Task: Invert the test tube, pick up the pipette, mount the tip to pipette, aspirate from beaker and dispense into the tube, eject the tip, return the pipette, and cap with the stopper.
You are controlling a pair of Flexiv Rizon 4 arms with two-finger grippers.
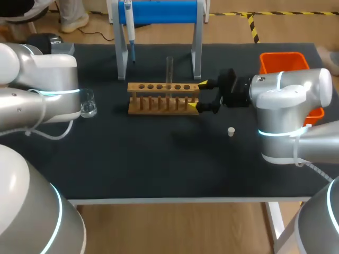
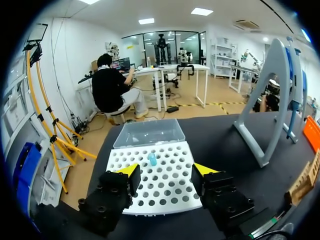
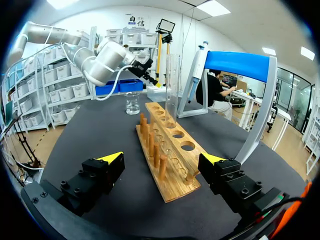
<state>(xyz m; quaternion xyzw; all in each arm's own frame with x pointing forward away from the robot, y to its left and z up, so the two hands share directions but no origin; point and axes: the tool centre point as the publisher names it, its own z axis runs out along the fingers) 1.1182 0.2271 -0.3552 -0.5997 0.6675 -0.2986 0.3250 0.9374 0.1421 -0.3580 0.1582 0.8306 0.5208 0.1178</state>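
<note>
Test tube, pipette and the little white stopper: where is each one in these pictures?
Test tube [image 1: 169,67]: head view, middle of its upright glass wall.
Pipette [image 1: 128,24]: head view, on its hanging body.
Stopper [image 1: 231,131]: head view, middle of the small white plug on the table.

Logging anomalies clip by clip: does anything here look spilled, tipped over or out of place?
Nothing stands out. The test tube stands upright in the wooden rack, the pipette hangs on its stand, the beaker is upright, the stopper sits alone on the table.
</note>
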